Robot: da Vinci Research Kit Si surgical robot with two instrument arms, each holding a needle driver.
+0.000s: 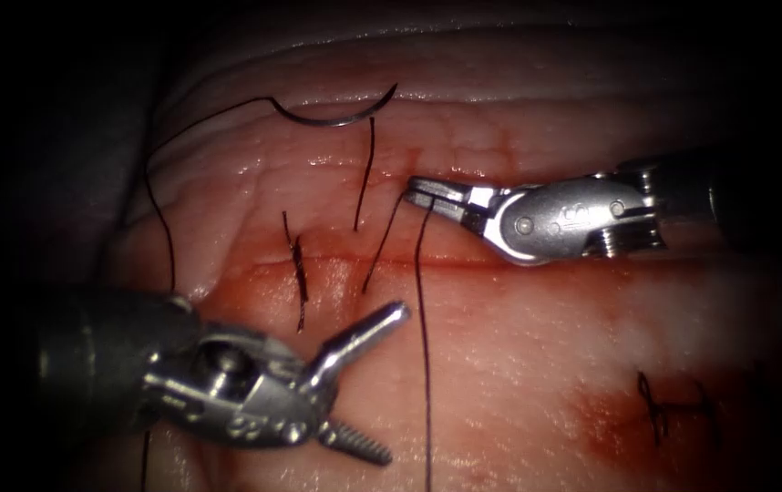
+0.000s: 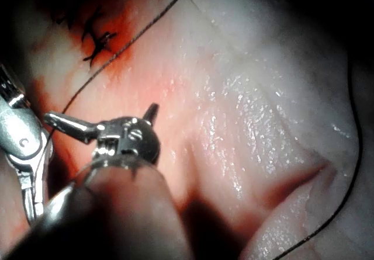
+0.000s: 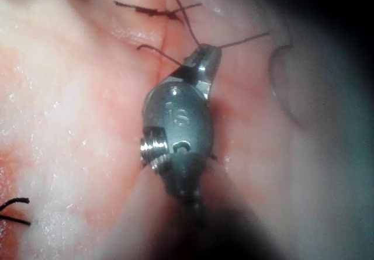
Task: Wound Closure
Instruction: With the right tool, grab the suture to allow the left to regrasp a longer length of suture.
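The curved needle lies free on the tissue beyond the cut, toward the left, held by neither tool; it appears as a pale arc in the right wrist view. Its thread loops left and down. My right tool sits just above the cut, shut on a strand of thread that hangs down across it. The same jaws pinch thread in the right wrist view. My left tool stands wide open below the cut, holding nothing.
A knotted stitch with short cut ends crosses the cut at left. Another stitch sits in red fluid at lower right, seen again as a stitch. A loose thread end lies below the needle.
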